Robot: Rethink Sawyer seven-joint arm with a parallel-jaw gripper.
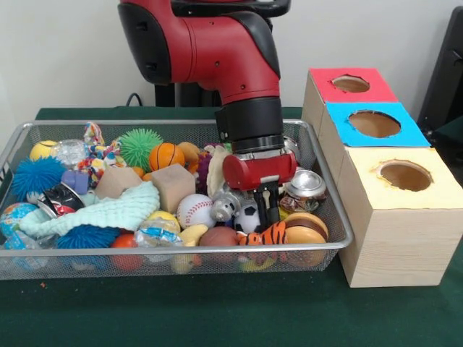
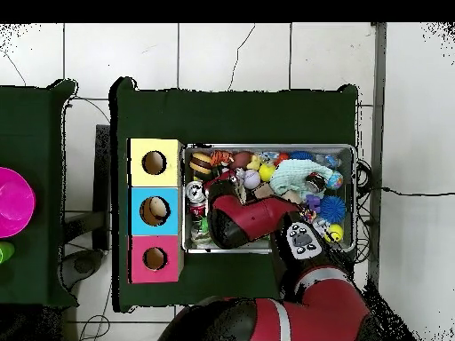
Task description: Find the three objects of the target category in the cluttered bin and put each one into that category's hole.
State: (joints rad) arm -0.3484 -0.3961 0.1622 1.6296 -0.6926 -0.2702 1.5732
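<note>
The gripper (image 1: 265, 210) is hanging low in the cluttered bin (image 1: 329, 189), at the end nearest the row of boxes, and its dark fingers are reaching down among the toys. Directly beneath their tips, and a little toward the camera in the front view, the orange tiger-striped toy (image 1: 264, 235) is lying against the bin's near rim. Its long axis is running roughly along that rim, crosswise to the line from the robot's pedestal. The fingers are standing close together, with only a narrow gap showing, and whether they are already pinching the tiger toy or stopping just above it I cannot tell (the tips are merging with the dark clutter there).

A soccer ball (image 1: 248, 215) is sitting just beside the fingers on one side and a burger-shaped toy (image 1: 305, 235) on the other, with a crushed silver can (image 1: 305, 185) behind that, so the space for the grasp looks tight. A pale yellow curved toy (image 1: 192, 235) is lying farther along the rim, away from the boxes.

The boxes are standing just outside the bin wall on the gripper's side: the yellow-topped box (image 1: 405, 189) nearest the camera, then the blue box (image 1: 372, 124), then the red box (image 1: 349, 85), each with a round hole in its top.
</note>
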